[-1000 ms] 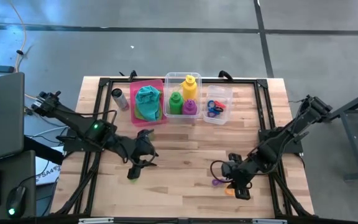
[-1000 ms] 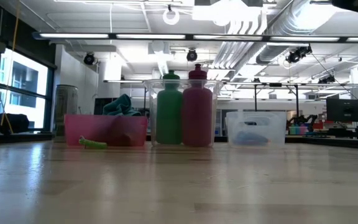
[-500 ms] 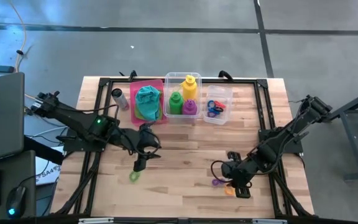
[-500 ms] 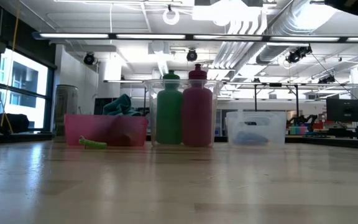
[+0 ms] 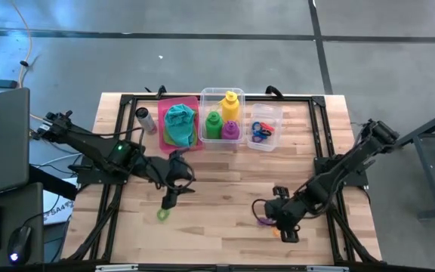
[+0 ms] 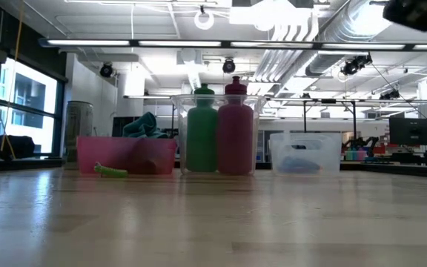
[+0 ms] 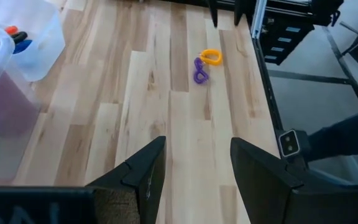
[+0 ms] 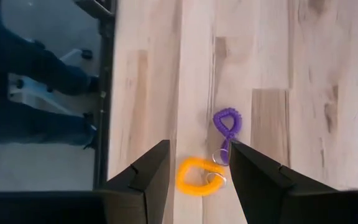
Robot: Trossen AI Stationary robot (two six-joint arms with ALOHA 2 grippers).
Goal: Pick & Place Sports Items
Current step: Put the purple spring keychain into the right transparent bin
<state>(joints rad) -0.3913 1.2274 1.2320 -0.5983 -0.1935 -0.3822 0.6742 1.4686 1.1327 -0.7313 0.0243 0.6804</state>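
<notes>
An orange ring [image 8: 194,176] and a purple ring [image 8: 227,127] lie side by side on the wood near the table's right front. My right gripper [image 8: 197,186] hangs open just above them, its fingers on either side of the orange ring and clear of it. My left gripper [image 5: 167,204] stands open over the table's left front, with a lime green ring [image 5: 162,215] lying on the wood just nearer than its fingertips. Far off in the left wrist view, the purple ring [image 7: 197,71] and the orange ring [image 7: 211,57] also show.
Along the far edge stand a pink bin [image 5: 161,125] with a teal cloth [image 5: 178,115], a clear bin [image 5: 205,113] holding yellow, green and purple bottles, and a small clear bin [image 5: 276,125] of rings. A grey cylinder [image 5: 144,119] stands left of them. Bare wood lies mid-table.
My left gripper has swung a little toward the table's far right, which uncovers the lime green ring that stays lying on the wood. My right gripper has sunk slightly toward the orange and purple rings. Neither gripper's gap has changed.
</notes>
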